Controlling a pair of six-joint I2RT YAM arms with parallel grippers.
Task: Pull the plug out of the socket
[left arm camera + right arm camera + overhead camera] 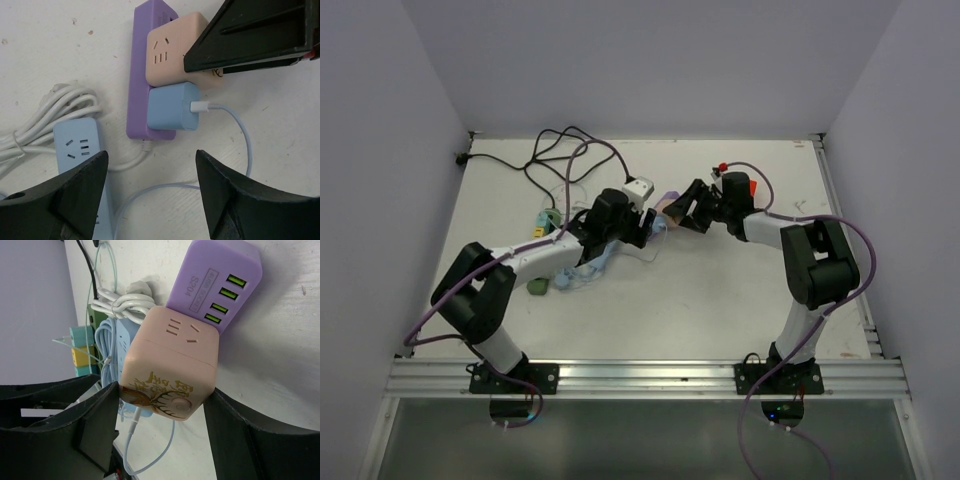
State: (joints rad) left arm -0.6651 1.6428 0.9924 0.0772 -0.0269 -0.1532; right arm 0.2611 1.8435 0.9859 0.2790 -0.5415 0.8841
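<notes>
Top external shows my two arms meeting over the purple power strip (670,200) in the middle of the desk (720,300). Left wrist: my left end effector (152,192) hangs released above the blue charger (170,106), which is plugged into the purple power strip beside the pink cube plug (170,50). Right wrist: my right end effector (164,407) is clenched on the pink cube plug, which sits on the purple power strip.

The purple power strip (215,270) reads "S204"; gold script on the pink cube (170,365) is unreadable.

Robot lab: white-walled test bench (700,290)
</notes>
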